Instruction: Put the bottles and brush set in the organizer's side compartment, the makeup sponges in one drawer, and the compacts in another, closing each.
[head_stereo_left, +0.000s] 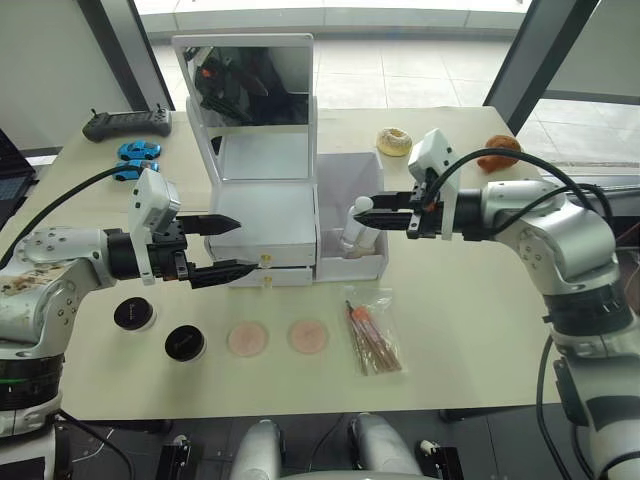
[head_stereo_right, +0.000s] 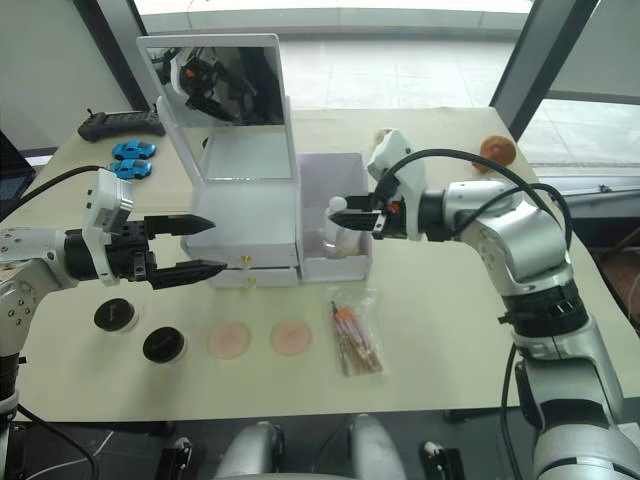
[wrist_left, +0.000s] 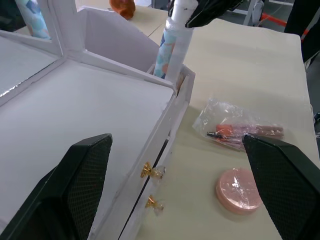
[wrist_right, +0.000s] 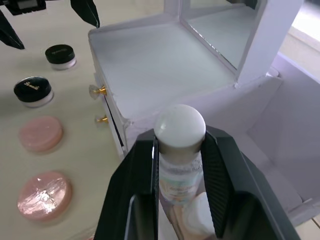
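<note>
My right gripper (wrist_right: 179, 150) grasps the taller bottle (wrist_right: 179, 165) over the side compartment (head_stereo_left: 352, 170) (short bottle (wrist_right: 196, 220) inside); left gripper (head_stereo_left: 228, 245) hangs released by the drawers (head_stereo_left: 262, 268).

Cream table (head_stereo_left: 470, 300) under organizer (head_stereo_left: 265, 215), compacts (head_stereo_left: 160, 330)

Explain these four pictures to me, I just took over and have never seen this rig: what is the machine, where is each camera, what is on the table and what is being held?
It is a humanoid robot with two arms. Two pictures come from its head, looking down; the other two from cameras on each wrist.

On the table stands a white organizer with a mirror, two drawers and a side compartment. In front lie two black compacts, two pink sponges and a brush set.

The right gripper is shut on a bottle by its white cap, over the side compartment. The left gripper is open and holds nothing, near the drawers.
</note>
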